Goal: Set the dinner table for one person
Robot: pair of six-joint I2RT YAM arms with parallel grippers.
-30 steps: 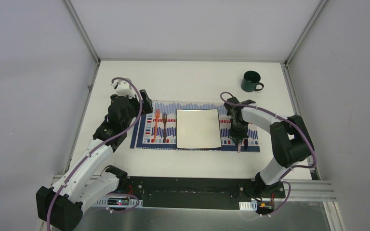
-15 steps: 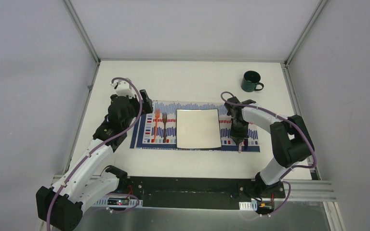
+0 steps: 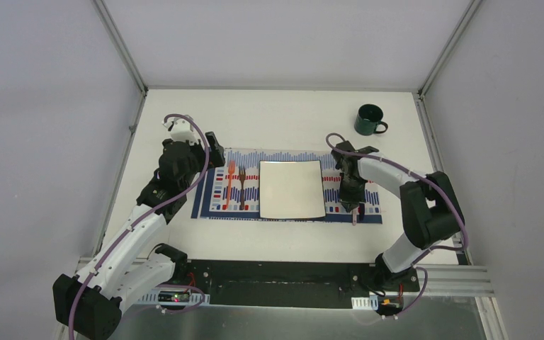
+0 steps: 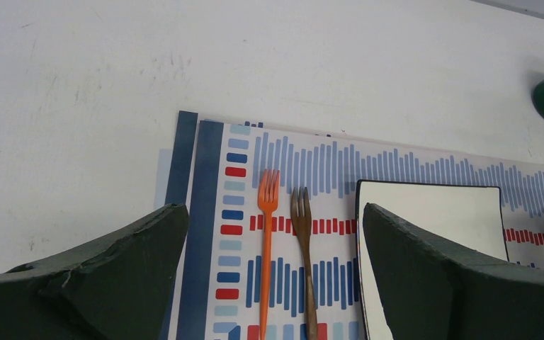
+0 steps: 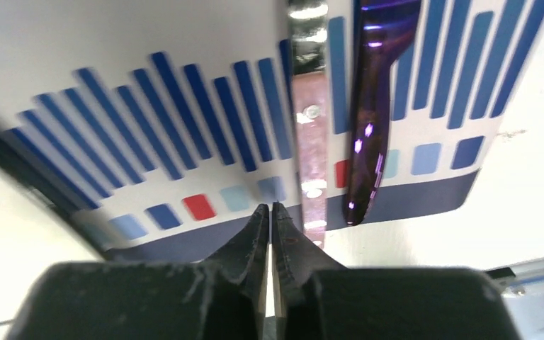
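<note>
- Spanning the whole floor of the enclosure, the dinner table (image 3: 283, 117) is seen as a plain white matte top edged with aluminium frame rails.
- At its middle, a blue-, red- and white-striped placemat (image 3: 219, 198) is laid flat, its long side running left to right.
- A square white plate (image 3: 292, 188) is set on the centre of the placemat.
- Left of the plate, an orange fork (image 4: 265, 248) and a brown fork (image 4: 304, 262) are laid side by side on the placemat, tines pointing to the far edge. The brown one lies nearer the plate.
- Right of the plate, a metallic utensil (image 5: 308, 142) with a coppery handle and a glossy purple utensil (image 5: 368, 127) are laid parallel, close together. The coppery handle end reaches past the placemat's near border onto the bare table.
- The right gripper (image 5: 269, 212) is held low over the placemat's near right corner, just left of the coppery handle. Its fingers are pressed together, and nothing is seen between them.
- The left gripper (image 4: 273, 212) is held above the placemat's left end with its fingers spread wide and nothing between them. The forks are framed in the gap in the wrist view.
- A dark green mug (image 3: 370, 119) is stood at the table's far right corner, well apart from the placemat, with its handle turned to the right.
</note>
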